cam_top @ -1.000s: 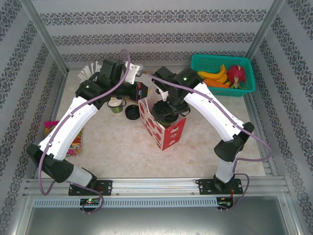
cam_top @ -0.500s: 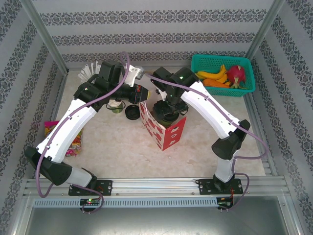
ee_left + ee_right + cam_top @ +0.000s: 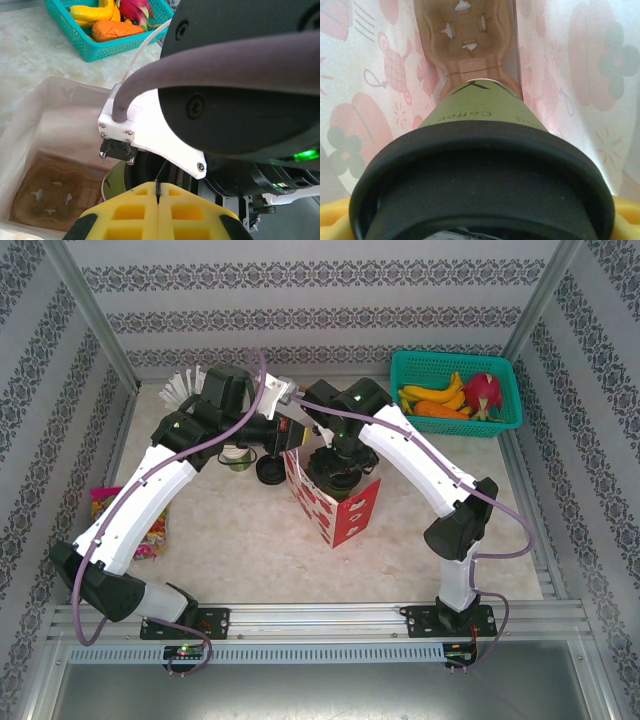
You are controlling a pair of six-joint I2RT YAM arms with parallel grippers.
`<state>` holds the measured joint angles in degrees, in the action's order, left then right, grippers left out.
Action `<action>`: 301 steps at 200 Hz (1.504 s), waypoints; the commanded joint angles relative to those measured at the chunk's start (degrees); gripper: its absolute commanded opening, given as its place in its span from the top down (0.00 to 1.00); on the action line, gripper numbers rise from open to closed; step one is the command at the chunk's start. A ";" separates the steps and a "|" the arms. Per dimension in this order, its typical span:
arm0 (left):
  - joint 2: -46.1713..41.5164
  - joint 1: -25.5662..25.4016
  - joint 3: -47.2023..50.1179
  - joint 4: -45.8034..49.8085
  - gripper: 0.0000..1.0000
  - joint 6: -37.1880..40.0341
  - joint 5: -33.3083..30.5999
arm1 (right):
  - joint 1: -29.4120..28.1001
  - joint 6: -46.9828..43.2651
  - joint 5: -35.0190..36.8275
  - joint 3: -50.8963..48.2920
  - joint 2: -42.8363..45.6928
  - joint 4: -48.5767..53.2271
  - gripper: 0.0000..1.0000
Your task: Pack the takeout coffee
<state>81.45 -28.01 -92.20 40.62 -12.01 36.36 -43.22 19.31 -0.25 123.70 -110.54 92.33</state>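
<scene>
Right claw (image 3: pixel 480 220) down inside red bag (image 3: pixel 350 512), jaws spread wide, clamped on coffee cup (image 3: pixel 480 107) at level of black lid (image 3: pixel 480 165). Cup inside bag, green body over brown cardboard carrier (image 3: pixel 465 45) on bag floor. Left claw (image 3: pixel 157 210) pressed fully together at bag's rim; pinching paper or not, cannot tell. Second cup (image 3: pixel 238 456) and loose lid (image 3: pixel 270 472) on tabletop (image 3: pixel 230 540), just left of bag.
</scene>
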 commanded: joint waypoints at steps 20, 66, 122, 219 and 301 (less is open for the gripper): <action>-3.09 0.63 -0.60 -3.33 0.81 0.47 1.10 | 0.55 -1.91 -0.07 -5.34 0.20 5.16 0.33; -4.81 5.69 -1.92 -2.29 0.24 -1.94 -8.18 | 0.58 -2.16 -1.77 -8.96 2.39 2.26 0.34; 2.74 10.51 -6.88 1.70 0.09 2.94 -13.92 | 0.75 -4.34 -3.85 -12.66 4.94 -1.50 0.35; 21.94 6.14 -20.85 17.15 0.22 26.13 4.58 | 0.76 -5.65 -3.05 -15.65 6.58 -2.07 0.36; 27.19 5.02 -25.70 20.49 0.62 28.33 0.52 | 0.81 -4.72 -3.13 -16.84 6.66 -3.19 0.36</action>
<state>108.40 -22.87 -116.60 58.46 14.09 35.24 -42.85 14.59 -3.29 107.33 -105.14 89.30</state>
